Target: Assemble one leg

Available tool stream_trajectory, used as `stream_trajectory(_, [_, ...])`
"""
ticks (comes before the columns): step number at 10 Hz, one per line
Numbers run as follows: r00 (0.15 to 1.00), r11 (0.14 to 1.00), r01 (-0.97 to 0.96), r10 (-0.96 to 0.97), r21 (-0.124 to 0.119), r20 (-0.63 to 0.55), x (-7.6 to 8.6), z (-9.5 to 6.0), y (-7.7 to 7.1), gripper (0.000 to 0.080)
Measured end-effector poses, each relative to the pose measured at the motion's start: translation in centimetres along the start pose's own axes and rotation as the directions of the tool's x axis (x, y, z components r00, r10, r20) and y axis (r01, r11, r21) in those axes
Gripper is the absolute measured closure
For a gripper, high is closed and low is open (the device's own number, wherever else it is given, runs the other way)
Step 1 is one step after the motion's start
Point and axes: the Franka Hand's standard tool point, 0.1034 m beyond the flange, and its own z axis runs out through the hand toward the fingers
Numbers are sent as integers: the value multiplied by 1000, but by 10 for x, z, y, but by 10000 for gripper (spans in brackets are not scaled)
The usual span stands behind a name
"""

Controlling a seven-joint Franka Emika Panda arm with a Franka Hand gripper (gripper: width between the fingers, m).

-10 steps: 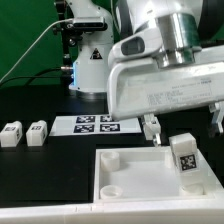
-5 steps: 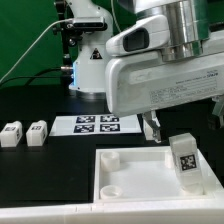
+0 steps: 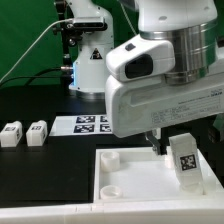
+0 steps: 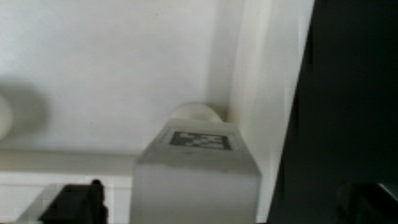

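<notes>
**LEG IN TRAY CORNER, PINCER SPREAD OVER IT, NOTHING GRIPPED**

**Placement.** Leg (image 3: 185, 158) leans at a tilt inside the tray (image 3: 145, 176), in the tray corner toward the ext. view's right, tag facing the camera. Wrist view shows it close along the tray wall, w/ a rounded socket (image 4: 203, 112) just beyond it. Seated in that socket or only parked beside it: cannot tell.

Pincer (image 4: 224, 203) hangs over the leg w/ its fingers well apart. One dark tip is over the tray rim, the other over the dark tabletop (image 3: 35, 105) outside the wall. Neither touches the leg.

Judgement: this straddle suits a grasp from above. The wall lies between leg and outer finger, so a low closing could catch the rim or tip the leg.

**Other parts.** A spare leg (image 3: 12, 135) and a second spare leg (image 3: 37, 133) stand side by side toward the tabletop edge at the ext. view's left, well apart from the tray. The marker board (image 3: 95, 124) lies flat mid-tabletop, between them and the arm.

**Surface and room.** Tabletop is black, matt and flat; the tray sits at its near edge. Past the far edge stand a white machine base (image 3: 88, 60) w/ a warning-triangle sticker and a cable (image 3: 35, 48). The rest of the bkgd is a green backdrop.
</notes>
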Motion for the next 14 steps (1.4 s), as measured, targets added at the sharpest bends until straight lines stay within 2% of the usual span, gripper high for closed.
stream_trajectory(2, [1000, 1000, -31, 31, 0, 2, -1, 2, -3, 151])
stream_trajectory(3, [999, 999, -44, 44, 0, 2, -1, 3, -3, 273])
stream_trajectory(4, [997, 997, -75, 75, 2, 2, -1, 3, -3, 273])
stream_trajectory(5, [987, 987, -158, 158, 1, 2, -1, 3, -3, 408])
stream_trajectory(6, [973, 973, -233, 233, 0, 2, -1, 3, -2, 504])
stream_trajectory(9, [859, 859, -512, 512, 0, 3, -1, 3, -4, 505])
stream_trajectory(11, [702, 702, -712, 712, 26, 17, 7, 4, 0, 505])
stream_trajectory(13, [496, 494, -868, 868, 39, 38, 9, 4, 2, 505])
stream_trajectory(14, [344, 342, -938, 937, 48, 63, 10, 4, 3, 505])
